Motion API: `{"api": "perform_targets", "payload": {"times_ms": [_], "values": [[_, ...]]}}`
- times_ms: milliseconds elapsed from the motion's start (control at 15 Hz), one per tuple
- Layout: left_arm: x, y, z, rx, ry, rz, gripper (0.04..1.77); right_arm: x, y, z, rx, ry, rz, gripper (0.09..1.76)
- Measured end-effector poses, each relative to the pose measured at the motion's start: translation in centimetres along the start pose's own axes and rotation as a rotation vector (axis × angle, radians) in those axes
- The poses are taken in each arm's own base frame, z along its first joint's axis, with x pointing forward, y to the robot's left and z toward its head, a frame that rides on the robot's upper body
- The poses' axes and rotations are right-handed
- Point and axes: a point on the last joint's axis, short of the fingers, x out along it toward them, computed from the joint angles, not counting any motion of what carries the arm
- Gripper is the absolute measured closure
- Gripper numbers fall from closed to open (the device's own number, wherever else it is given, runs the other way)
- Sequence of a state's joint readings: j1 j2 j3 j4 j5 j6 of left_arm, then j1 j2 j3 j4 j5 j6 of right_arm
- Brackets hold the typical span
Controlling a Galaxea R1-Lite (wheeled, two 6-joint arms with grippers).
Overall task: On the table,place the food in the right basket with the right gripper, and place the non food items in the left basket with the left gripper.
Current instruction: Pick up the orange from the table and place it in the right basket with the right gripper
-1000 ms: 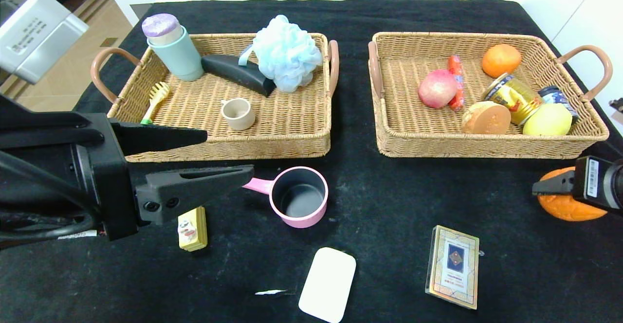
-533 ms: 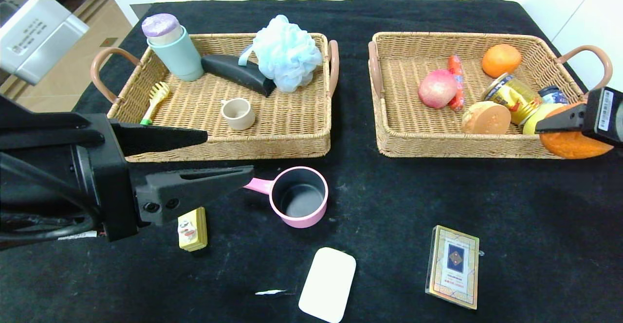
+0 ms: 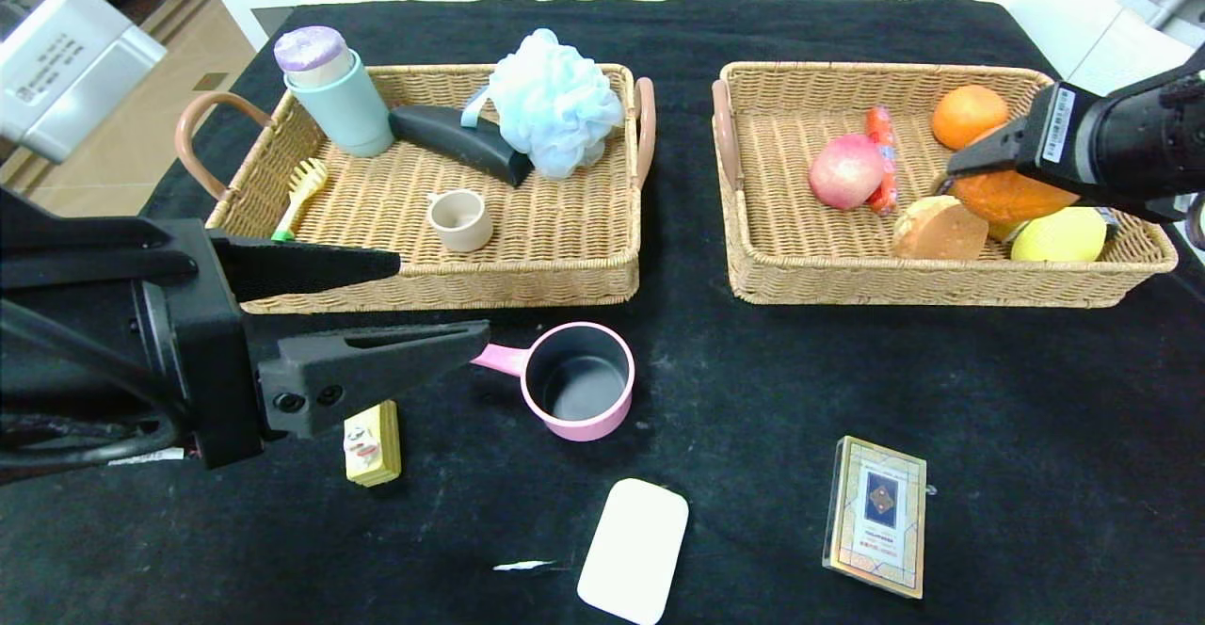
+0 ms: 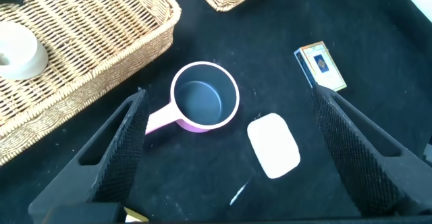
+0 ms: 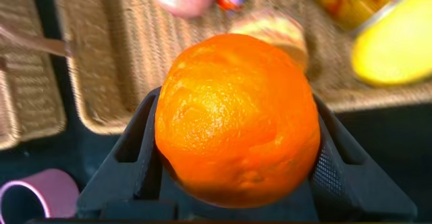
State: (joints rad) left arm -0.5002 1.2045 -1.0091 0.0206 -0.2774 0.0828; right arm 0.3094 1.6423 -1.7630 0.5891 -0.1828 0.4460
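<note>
The right gripper (image 3: 970, 166) is clamped on the bumpy orange fruit (image 3: 1009, 194), holding it above the right basket (image 3: 753, 258). The right wrist view shows both fingers (image 5: 138, 153) pressed against the fruit's sides, which the head view hides. The left gripper (image 3: 414, 300) hangs with fingers spread wide over the near-left table (image 3: 753, 399), by the pink saucepan (image 3: 579, 380). Its wrist view shows the saucepan, white bar (image 4: 273, 145) and card box (image 4: 320, 65) between its fingers.
</note>
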Motion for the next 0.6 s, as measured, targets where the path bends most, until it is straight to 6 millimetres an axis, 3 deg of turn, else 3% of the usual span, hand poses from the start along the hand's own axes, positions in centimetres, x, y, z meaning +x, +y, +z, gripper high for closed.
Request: {"api": "perform_targets", "payload": {"times_ms": [600], "values": [[0.0, 0.0, 0.0, 0.004, 0.001, 0.0, 0.09, 6.1, 3.4, 1.7, 0.004, -0.103, 0.087, 0.63]]}}
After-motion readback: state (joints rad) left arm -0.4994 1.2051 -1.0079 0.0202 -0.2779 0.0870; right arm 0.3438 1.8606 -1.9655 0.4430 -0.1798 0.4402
